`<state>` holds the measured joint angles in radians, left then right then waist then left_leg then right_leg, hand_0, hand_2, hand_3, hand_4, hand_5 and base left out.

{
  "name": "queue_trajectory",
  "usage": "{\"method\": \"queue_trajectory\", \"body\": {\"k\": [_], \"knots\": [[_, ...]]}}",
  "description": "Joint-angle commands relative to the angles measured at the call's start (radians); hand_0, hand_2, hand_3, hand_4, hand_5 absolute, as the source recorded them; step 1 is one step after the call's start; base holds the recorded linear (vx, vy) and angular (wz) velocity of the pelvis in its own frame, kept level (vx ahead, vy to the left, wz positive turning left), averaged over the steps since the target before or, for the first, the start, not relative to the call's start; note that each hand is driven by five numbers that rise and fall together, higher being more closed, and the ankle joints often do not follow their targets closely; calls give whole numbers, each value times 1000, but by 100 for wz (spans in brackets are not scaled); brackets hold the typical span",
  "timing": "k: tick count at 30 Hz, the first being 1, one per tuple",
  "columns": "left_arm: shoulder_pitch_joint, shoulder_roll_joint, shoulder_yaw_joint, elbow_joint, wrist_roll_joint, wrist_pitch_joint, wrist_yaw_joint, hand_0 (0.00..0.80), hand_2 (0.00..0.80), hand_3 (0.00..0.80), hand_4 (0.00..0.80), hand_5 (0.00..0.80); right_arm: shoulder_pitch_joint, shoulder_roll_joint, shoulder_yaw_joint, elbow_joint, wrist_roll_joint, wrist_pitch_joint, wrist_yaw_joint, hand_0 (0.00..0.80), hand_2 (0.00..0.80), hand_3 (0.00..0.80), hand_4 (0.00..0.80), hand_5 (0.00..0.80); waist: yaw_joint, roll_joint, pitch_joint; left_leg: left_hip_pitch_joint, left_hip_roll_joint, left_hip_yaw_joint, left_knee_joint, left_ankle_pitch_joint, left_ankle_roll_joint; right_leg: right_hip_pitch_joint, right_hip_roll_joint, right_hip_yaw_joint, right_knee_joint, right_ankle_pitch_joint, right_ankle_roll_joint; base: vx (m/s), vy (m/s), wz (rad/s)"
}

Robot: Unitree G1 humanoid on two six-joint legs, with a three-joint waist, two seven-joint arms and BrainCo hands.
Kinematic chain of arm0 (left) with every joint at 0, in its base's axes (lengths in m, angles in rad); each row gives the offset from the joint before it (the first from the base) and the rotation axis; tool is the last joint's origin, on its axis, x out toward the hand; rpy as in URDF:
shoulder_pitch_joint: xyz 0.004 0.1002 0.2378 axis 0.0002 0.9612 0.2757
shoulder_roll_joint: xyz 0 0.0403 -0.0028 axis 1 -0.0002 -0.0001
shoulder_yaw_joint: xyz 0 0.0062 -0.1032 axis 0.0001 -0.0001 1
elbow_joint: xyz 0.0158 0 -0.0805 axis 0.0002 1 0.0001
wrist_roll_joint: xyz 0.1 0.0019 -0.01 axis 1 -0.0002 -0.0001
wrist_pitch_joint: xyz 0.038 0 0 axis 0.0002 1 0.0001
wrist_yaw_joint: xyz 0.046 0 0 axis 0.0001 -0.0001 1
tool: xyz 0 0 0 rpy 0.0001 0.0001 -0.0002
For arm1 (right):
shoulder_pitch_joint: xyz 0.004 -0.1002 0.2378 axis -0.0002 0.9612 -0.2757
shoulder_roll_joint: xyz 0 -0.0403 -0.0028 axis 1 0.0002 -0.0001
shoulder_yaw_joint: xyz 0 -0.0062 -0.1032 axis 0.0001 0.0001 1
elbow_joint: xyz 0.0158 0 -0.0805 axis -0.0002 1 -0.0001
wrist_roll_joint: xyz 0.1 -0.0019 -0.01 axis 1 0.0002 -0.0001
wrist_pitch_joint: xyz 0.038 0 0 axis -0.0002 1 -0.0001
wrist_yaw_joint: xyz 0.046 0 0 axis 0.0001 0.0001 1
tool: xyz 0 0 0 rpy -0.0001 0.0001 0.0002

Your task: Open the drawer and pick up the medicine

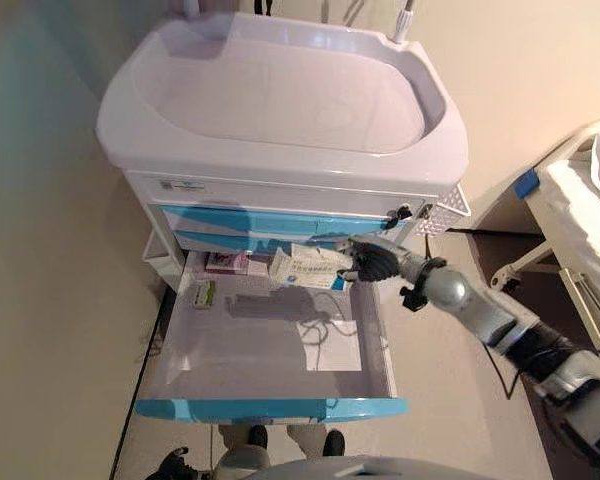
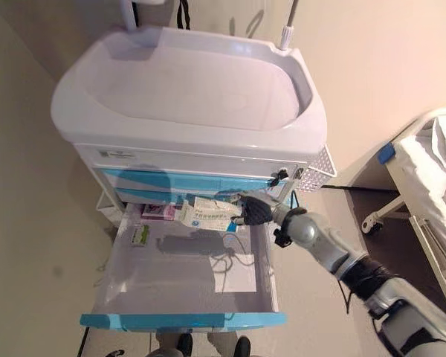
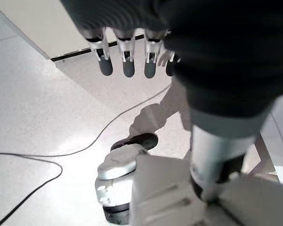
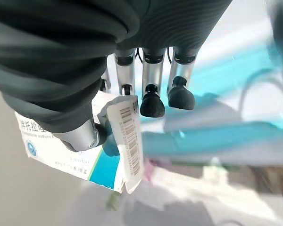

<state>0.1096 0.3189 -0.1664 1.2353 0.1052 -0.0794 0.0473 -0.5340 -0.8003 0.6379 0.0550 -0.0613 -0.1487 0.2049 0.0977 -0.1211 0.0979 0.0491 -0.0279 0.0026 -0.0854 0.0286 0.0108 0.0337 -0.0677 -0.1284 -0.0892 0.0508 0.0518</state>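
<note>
The white cart's [image 1: 280,100] bottom drawer [image 1: 270,407] with a blue front is pulled wide open. My right hand [image 1: 373,262] is over the drawer's back right part, shut on a white and teal medicine box [image 1: 308,267] that it holds above the drawer floor. The right wrist view shows the box [image 4: 115,141] pinched between thumb and fingers [image 4: 153,101]. A pink box [image 1: 226,262] and a small green box [image 1: 204,294] lie in the drawer's back left. My left hand [image 3: 127,56] shows at the bottom edge of the left eye view, hanging open over the floor, holding nothing.
Two shut blue drawers [image 1: 270,228] sit above the open one. A wire basket [image 1: 445,212] hangs on the cart's right side. A bed on castors [image 1: 570,230] stands to the right. A wall lies left of the cart.
</note>
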Motion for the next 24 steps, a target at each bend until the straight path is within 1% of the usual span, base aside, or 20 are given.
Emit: {"method": "queue_trajectory", "body": {"k": [1, 2, 3, 6, 7, 9, 10, 13, 15, 16, 17, 18, 19, 21, 23, 24], "knots": [[2, -12, -10, 50, 29, -9, -34, 0, 0, 0, 0, 0, -89, -27, -5, -44, 172, -34, 32, 800, 800, 800, 800, 800, 5, -5, -41, -58, -20, 4, -2, 0, 1, -54, 4, 15, 57, 12, 45, 35, -39, -2], [7, -16, -14, 52, 25, -11, -43, 0, 0, 0, 0, 0, -111, -79, -22, -65, 255, -34, 43, 800, 800, 800, 800, 800, 2, -8, -50, -55, -19, 4, -2, 1, -2, -47, 5, 13, 54, 12, 44, 23, -30, -1], [7, -16, -14, 52, 25, -11, -43, 0, 0, 0, 0, 0, -110, -80, -23, -66, 256, -33, 43, 800, 800, 800, 800, 800, 2, -8, -49, -55, -19, 4, -2, 1, -2, -46, 5, 13, 54, 12, 44, 0, 0, 0], [21, -22, -15, 56, 23, -16, -54, 0, 0, 0, 0, 0, -135, -149, -55, -80, 336, -37, 42, 800, 800, 800, 800, 800, -2, -12, -62, -50, -17, 3, -2, 2, -5, -39, 8, 9, 52, 11, 43, 0, 0, 0], [28, -25, -17, 57, 19, -18, -58, 0, 0, 0, 0, 0, -157, -181, -74, -73, 355, -42, 25, 800, 800, 800, 800, 800, -2, -13, -69, -49, -16, 4, -2, 2, -7, -38, 9, 7, 52, 11, 43, 0, 0, 0], [28, -27, -19, 60, 17, -17, -59, 0, 0, 0, 0, 0, -169, -191, -80, -67, 359, -43, 17, 800, 800, 800, 800, 800, -3, -14, -71, -48, -15, 3, -2, 2, -7, -36, 9, 7, 52, 10, 43, 0, 0, 0], [30, -29, -25, 64, 14, -15, -58, 0, 0, 0, 0, 0, -213, -209, -83, -35, 353, -46, -11, 800, 800, 800, 800, 800, -2, -15, -75, -46, -13, 2, -2, 3, -8, -36, 9, 6, 52, 10, 42, 0, 0, 0], [31, -32, -27, 66, 8, -14, -55, 0, 0, 0, 0, 0, -248, -212, -82, -6, 350, -49, -30, 800, 800, 800, 800, 800, -3, -17, -77, -46, -12, 1, -2, 3, -9, -36, 11, 3, 54, 9, 42, 0, 0, 0], [38, -30, -31, 66, -11, -11, -51, 0, 0, 0, 0, 0, -326, -227, -68, 71, 335, -49, -65, 800, 800, 800, 800, 800, 1, -23, -79, -48, -12, -2, -2, 4, -9, -37, 12, -4, 53, 11, 40, 0, 0, 0], [37, -31, -30, 66, -11, -11, -51, 0, 0, 0, 0, 0, -329, -226, -65, 72, 335, -50, -65, 800, 800, 800, 800, 800, 0, -22, -79, -48, -12, -2, -2, 4, -9, -37, 12, -4, 53, 11, 41, 0, 0, 0], [40, -28, -37, 71, -23, -9, -49, 0, 0, 0, 0, 0, -389, -225, -42, 147, 321, -48, -93, 800, 800, 800, 800, 800, 4, -26, -78, -50, -12, -3, -2, 6, -10, -37, 12, -8, 53, 12, 40, 0, 0, 0], [40, -30, -36, 71, -23, -9, -49, 0, 0, 0, 0, 0, -394, -225, -38, 150, 321, -49, -93, 800, 800, 800, 800, 800, 2, -25, -77, -50, -12, -3, -2, 6, -10, -37, 12, -8, 53, 12, 40, 3, -9, 5], [41, -24, -38, 79, -35, -6, -48, 0, 0, 0, 0, 0, -467, -229, -6, 216, 296, -44, -117, 800, 800, 800, 800, 800, 6, -31, -73, -52, -11, -7, -2, 7, -10, -38, 12, -10, 53, 11, 40, -3, -5, 6], [42, -24, -36, 81, -40, -3, -47, 0, 0, 0, 0, 0, -488, -222, 3, 243, 289, -41, -127, 800, 800, 800, 800, 800, 7, -32, -70, -52, -11, -8, -2, 8, -10, -39, 12, -12, 54, 12, 40, -4, -6, 5], [47, -16, -29, 91, -63, 1, -40, 0, 0, 0, 0, 0, -578, -215, 43, 344, 264, -25, -155, 800, 800, 800, 800, 800, 17, -40, -63, -56, -11, -16, -2, 10, -9, -42, 12, -15, 57, 11, 40, 4, -6, 7], [47, -17, -28, 91, -63, 1, -40, 0, 0, 0, 0, 0, -581, -214, 46, 346, 265, -26, -155, 800, 800, 800, 800, 800, 15, -39, -62, -56, -11, -16, -2, 10, -9, -42, 12, -15, 57, 11, 40, 14, -7, 8]]}}
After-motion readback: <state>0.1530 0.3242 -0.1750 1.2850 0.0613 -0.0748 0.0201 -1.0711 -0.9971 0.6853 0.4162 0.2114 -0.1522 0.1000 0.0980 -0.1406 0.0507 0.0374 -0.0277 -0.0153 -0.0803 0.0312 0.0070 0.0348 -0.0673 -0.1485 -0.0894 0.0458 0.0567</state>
